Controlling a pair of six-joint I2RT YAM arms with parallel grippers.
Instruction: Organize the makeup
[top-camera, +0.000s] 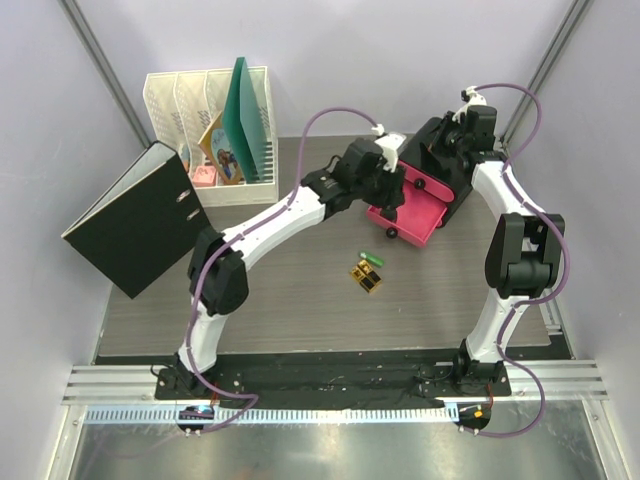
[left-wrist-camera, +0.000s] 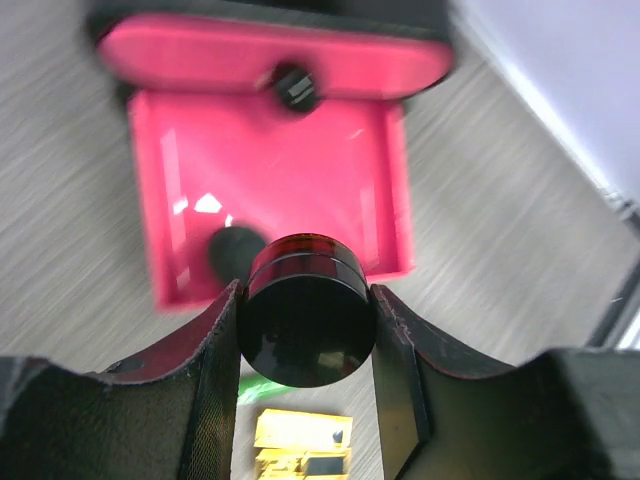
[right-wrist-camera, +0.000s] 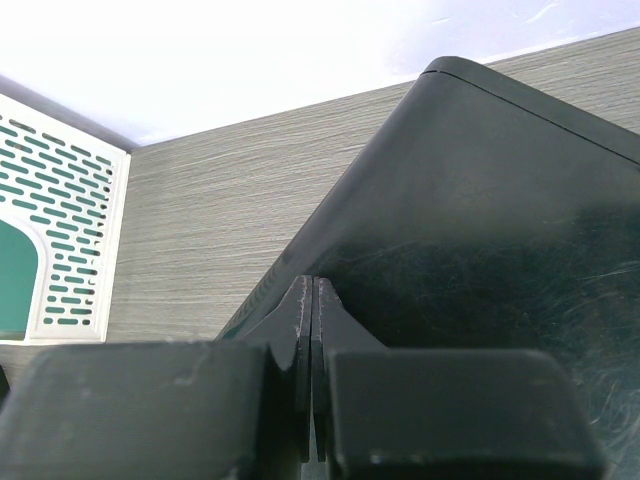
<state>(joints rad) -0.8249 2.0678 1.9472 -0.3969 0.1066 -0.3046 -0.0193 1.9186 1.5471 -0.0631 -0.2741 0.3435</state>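
Observation:
My left gripper (left-wrist-camera: 305, 330) is shut on a black round jar (left-wrist-camera: 306, 318) and holds it above the near edge of the open pink drawer (left-wrist-camera: 385, 190). A dark round thing (left-wrist-camera: 232, 250) lies in the drawer's near left corner. Gold-and-black cases (top-camera: 367, 276) and a small green tube (top-camera: 372, 259) lie on the table near the drawer; they also show below the jar in the left wrist view (left-wrist-camera: 303, 450). My right gripper (right-wrist-camera: 312, 300) is shut and empty, pressed against the top of the black box (right-wrist-camera: 480, 230). The other makeup is hidden.
A white file rack (top-camera: 212, 130) with a green folder stands at the back left. A black binder (top-camera: 135, 220) leans at the left. The black box with pink drawers (top-camera: 440, 175) sits at the back right.

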